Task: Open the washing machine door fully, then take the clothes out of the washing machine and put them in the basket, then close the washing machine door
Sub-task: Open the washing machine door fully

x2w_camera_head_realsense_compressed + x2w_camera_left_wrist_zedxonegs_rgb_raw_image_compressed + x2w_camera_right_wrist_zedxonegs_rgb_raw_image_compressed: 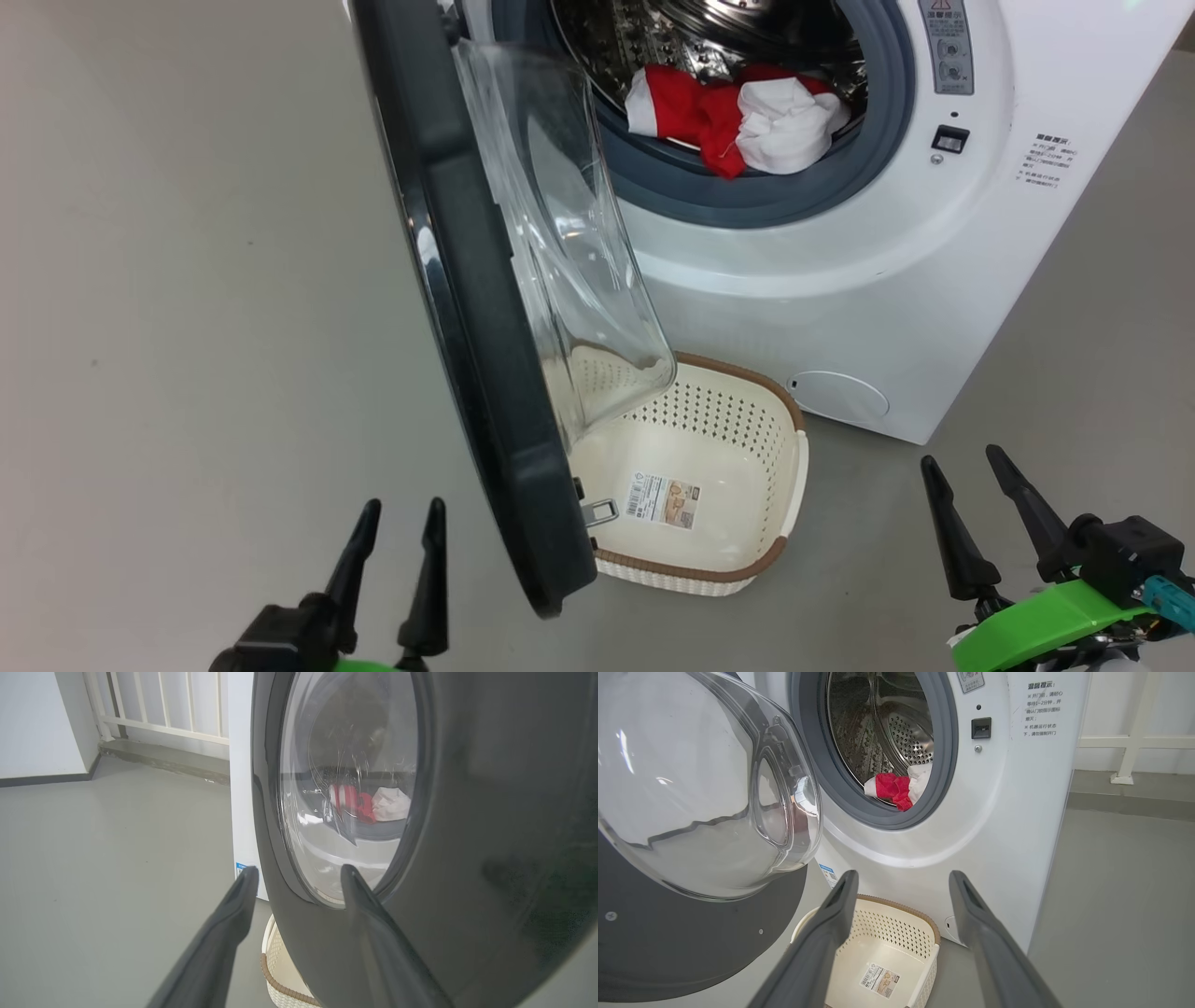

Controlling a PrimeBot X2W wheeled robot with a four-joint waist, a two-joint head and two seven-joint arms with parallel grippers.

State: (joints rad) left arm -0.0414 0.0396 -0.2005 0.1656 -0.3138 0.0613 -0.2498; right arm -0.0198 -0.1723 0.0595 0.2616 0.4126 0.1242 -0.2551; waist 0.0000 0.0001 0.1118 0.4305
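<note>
Head view: washing machine door [485,373] with glossy black rim and clear bulging glass, upright, swung out edge-on; soft red-and-white clothes [747,121] low in perforated steel drum [653,37]; cream perforated basket [747,378] on floor [187,280] beneath door.
Left wrist view: left tool [299,870] spread apart, empty, just beside door's outer face.
Right wrist view: right tool [901,875] spread apart, empty, aimed at basket, well short of clothes.

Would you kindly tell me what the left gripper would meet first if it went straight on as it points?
Probably the washing machine door: the open left gripper aims at its black rim, just below the glass window. Depth is unclear, so one finger may pass beside it.
</note>
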